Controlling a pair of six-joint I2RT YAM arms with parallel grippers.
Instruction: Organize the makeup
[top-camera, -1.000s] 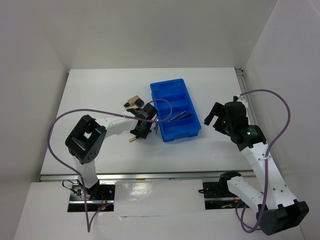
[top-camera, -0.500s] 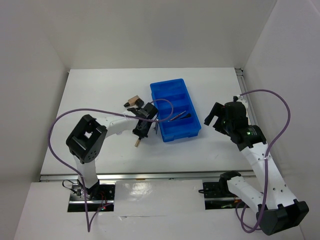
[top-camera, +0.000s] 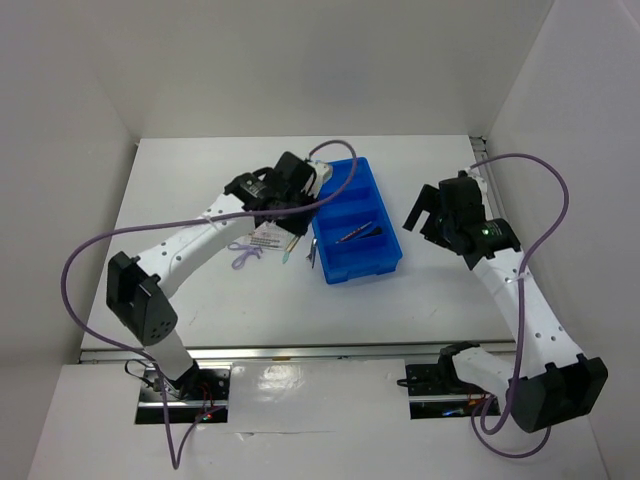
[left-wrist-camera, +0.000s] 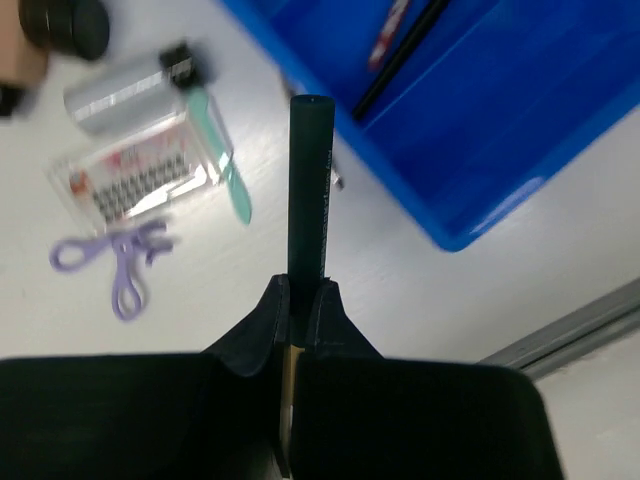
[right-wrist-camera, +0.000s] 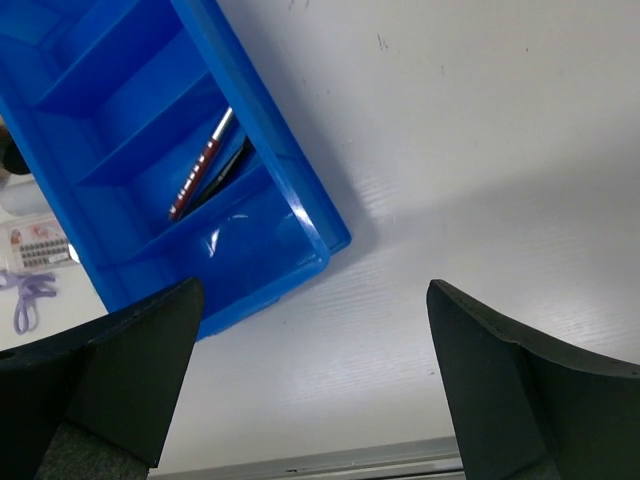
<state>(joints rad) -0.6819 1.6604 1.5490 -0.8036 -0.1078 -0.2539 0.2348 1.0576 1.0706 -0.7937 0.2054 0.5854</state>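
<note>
My left gripper (left-wrist-camera: 303, 290) is shut on a thin dark pencil (left-wrist-camera: 308, 180) that sticks straight out from the jaws, held above the table beside the blue tray (left-wrist-camera: 452, 236). In the top view the left gripper (top-camera: 287, 190) hovers by the far left part of the tray (top-camera: 366, 272). Below it lie a white red-printed packet (left-wrist-camera: 130, 185), a lilac looped piece (left-wrist-camera: 125, 270), a clear vial (left-wrist-camera: 120, 95), a teal stick (left-wrist-camera: 225, 160) and the black cap of the tan bottle (left-wrist-camera: 65, 18). Two pencils (right-wrist-camera: 200, 170) rest in one tray compartment. My right gripper (right-wrist-camera: 315, 360) is open and empty, right of the tray.
A short grey item (left-wrist-camera: 338, 181) lies against the tray's left wall. White walls close in the table on the left, back and right. A metal rail (right-wrist-camera: 330, 462) runs along the near table edge. Purple cables loop over both arms.
The left gripper closed on the pencil near the tray's near left side, lifted it and swung back toward the tray's far left. The right gripper shifted slightly back, still open.
</note>
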